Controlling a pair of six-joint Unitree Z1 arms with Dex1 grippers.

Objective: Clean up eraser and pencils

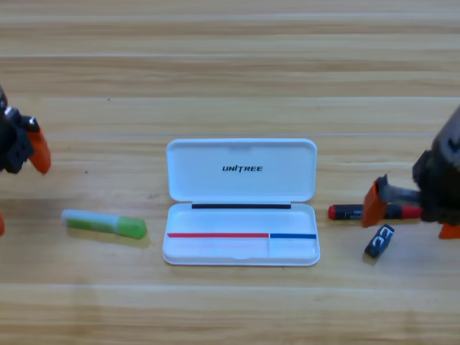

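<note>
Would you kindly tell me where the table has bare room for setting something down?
Free: the wood above the white case and the strip below it. Crowded: right of the case, where the right gripper is over the red pencil beside the eraser. The green pencil lies left, below the left gripper.

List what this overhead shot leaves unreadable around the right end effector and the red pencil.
- Red pencil: its middle hidden behind the right end effector, high view.
- Right end effector: cut off by the picture's right edge.
- Eraser: white markings too small to read.
</note>
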